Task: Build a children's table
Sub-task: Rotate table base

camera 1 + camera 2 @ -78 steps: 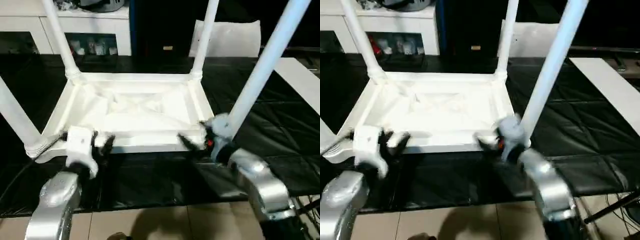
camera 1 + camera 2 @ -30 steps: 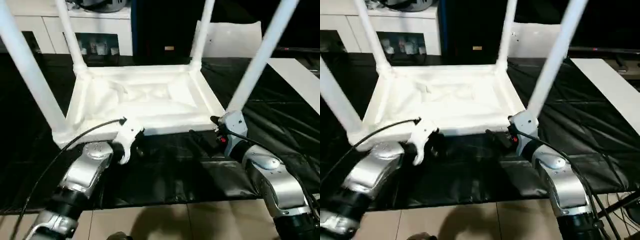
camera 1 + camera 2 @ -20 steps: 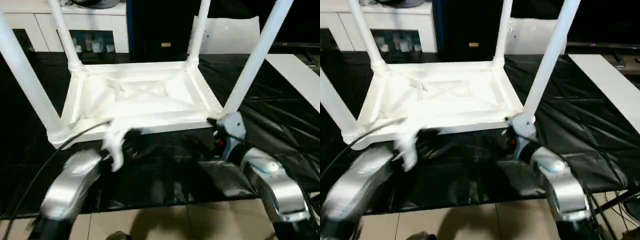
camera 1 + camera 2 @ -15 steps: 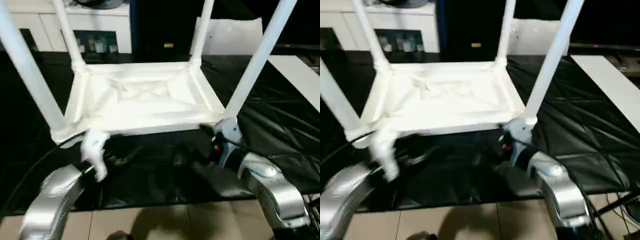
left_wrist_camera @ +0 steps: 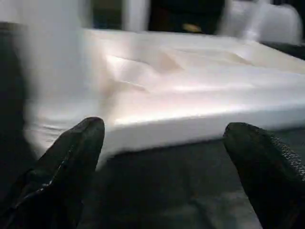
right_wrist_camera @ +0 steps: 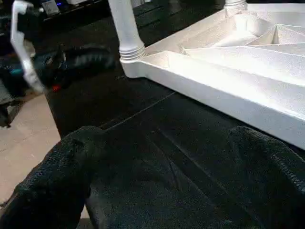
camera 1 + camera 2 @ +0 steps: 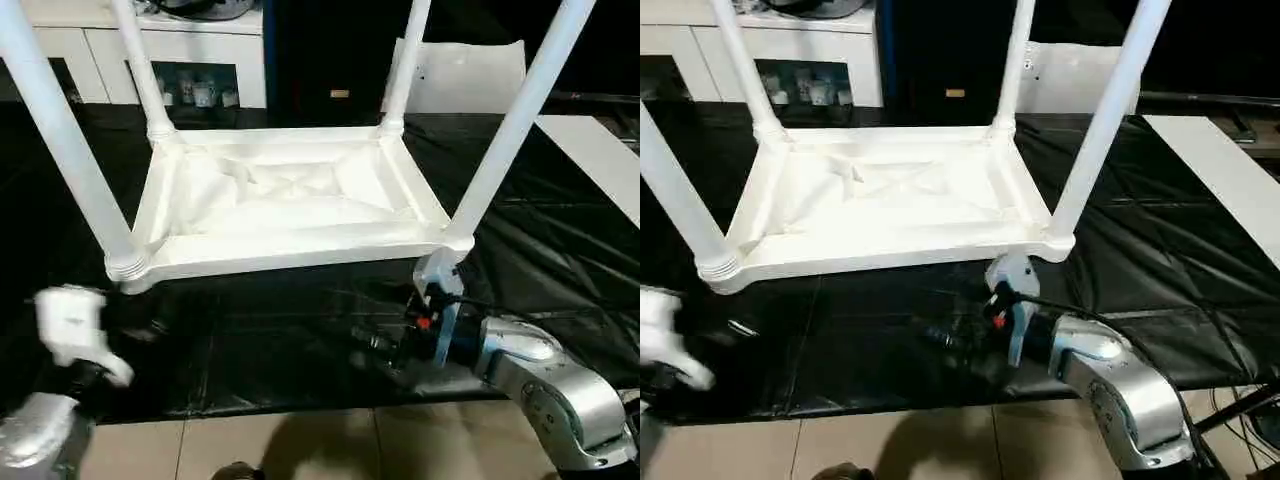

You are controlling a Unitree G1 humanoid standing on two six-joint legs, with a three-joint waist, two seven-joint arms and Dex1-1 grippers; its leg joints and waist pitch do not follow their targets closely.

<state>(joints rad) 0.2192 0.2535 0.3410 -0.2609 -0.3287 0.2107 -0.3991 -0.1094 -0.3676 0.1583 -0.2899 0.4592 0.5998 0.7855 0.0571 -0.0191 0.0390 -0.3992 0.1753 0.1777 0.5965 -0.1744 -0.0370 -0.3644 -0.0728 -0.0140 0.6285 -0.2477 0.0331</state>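
Left gripper (image 5: 162,167) spread wide and empty near the front-left edge of the black-covered table (image 7: 560,250); children's table (image 7: 285,205) upside down at centre, four legs (image 7: 60,140) up; right gripper (image 6: 162,181) likewise spread, empty, low beside its front-right corner

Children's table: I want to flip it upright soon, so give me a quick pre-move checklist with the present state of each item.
1. All four legs seated in the tabletop's corner sockets: ok, four stand up from the corners.
2. Leg joints fully tight: cannot tell.
3. Left gripper open and off the table: ok.
4. Right gripper open and off the table: ok, it is near the front edge, not touching.
5. Tabletop flat on the black mat, underside up: ok.
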